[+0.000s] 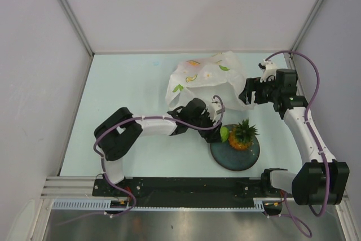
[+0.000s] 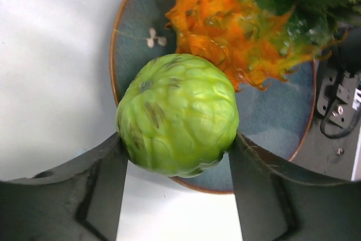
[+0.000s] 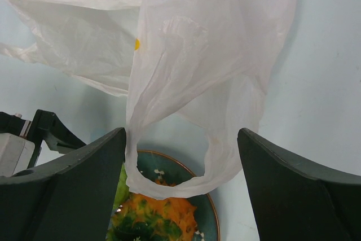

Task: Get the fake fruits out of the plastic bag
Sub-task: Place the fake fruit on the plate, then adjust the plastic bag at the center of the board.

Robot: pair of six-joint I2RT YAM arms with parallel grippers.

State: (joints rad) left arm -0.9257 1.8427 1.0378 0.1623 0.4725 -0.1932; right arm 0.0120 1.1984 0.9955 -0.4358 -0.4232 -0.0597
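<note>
The left wrist view gives close detail that the overhead one lacks. The left hand (image 2: 177, 148) is closed on the green round fruit (image 2: 177, 111), with its two dark fingers (image 2: 104, 190) pressed against opposite sides of the fruit at a middling spread. Just ahead of this hand lies the dark plate (image 2: 282, 119), and on it the orange pineapple (image 2: 225, 32), close behind the held fruit. Whether the two touch cannot be told. The fruit sits over the plate's near rim, partly above the pale surface (image 2: 51, 55).

The right wrist view shows what neither of the others does. The right hand (image 3: 181, 139) stands wide, and the plastic bag (image 3: 186, 55) drapes down into the gap between its fingers, a handle loop sagging there. The thin film runs along the inner face of one finger and stays apart from the other, so nothing is pinched. Beyond the loop, below this hand, part of the plate shows with the pineapple and a sliver of the green fruit.

Only the overhead view places everything together. The bag is a crumpled heap on the surface, printed with citrus slices. It lies just beyond the left hand and on the inner side of the right hand, which is at the bag's edge. The plate lies nearer the arm bases than both hands. Whether other fruits are inside the bag cannot be told.
</note>
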